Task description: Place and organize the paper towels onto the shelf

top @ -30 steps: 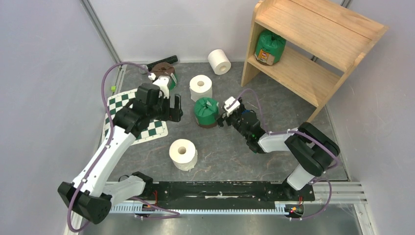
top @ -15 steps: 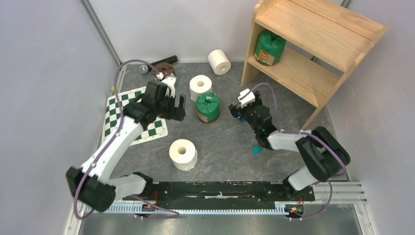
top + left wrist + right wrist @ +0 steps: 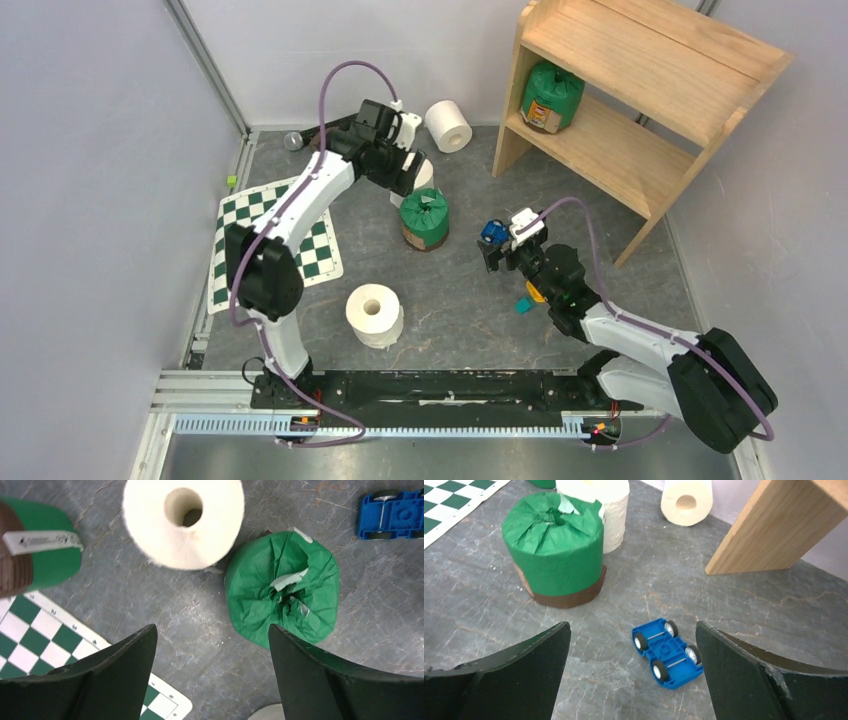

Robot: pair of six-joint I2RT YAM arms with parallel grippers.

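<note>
The open, empty left end effector point(image 3: 211, 630) has been swung over the white roll point(image 3: 183, 522) and green roll point(image 3: 282, 600), likely for grabbing one; the open, empty right end effector point(image 3: 631, 626) was pulled back.

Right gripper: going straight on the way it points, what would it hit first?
The right gripper would probably pass over the blue toy car, lying wheels-up just ahead, and meet a roll beyond; depth is uncertain.
</note>
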